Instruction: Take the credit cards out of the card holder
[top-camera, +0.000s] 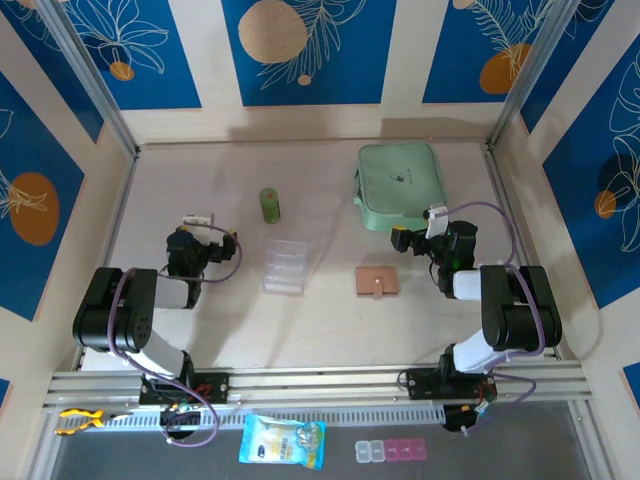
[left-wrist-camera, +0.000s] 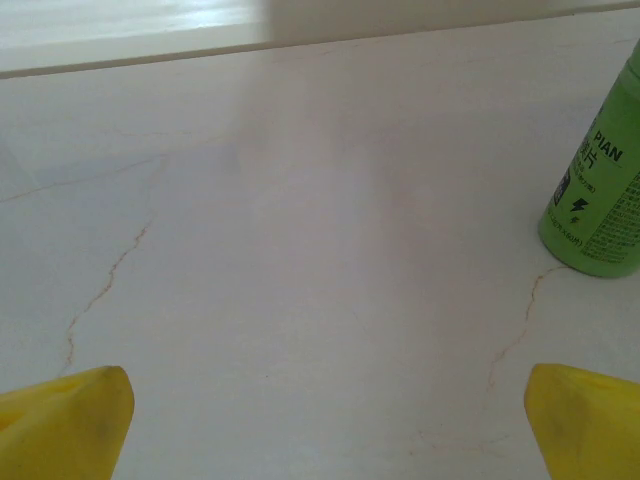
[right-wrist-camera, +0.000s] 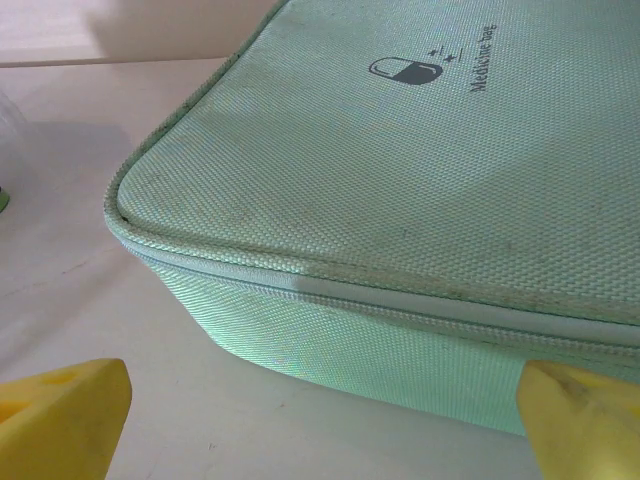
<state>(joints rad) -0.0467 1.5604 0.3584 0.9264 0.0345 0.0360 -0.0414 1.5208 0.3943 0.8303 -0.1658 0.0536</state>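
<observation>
**Both jaws spread wide and empty; card holder shut on open tabletop**

The table is bounded by raised walls on the left, right and far sides. A broad bare stretch is left between the two grippers and back towards the arm bases.

The mint-green zip pouch is met directly ahead of the right gripper. Its zipped front edge and rounded corner lie just beyond the yellow fingertips, so little forward room is left there. These jaws are spread fully and nothing is held.

The left gripper is likewise opened wide and empty, with bare tabletop ahead up to the far wall's edge.

The clear ribbed tray is placed to the right of the left jaws, well apart.

The card holder is laid flat and closed, tab towards the bases. It is found left of the right jaws and nearer the bases, apart from pouch and tray.

The green bottle is stood upright ahead and to the right of the left jaws.
</observation>
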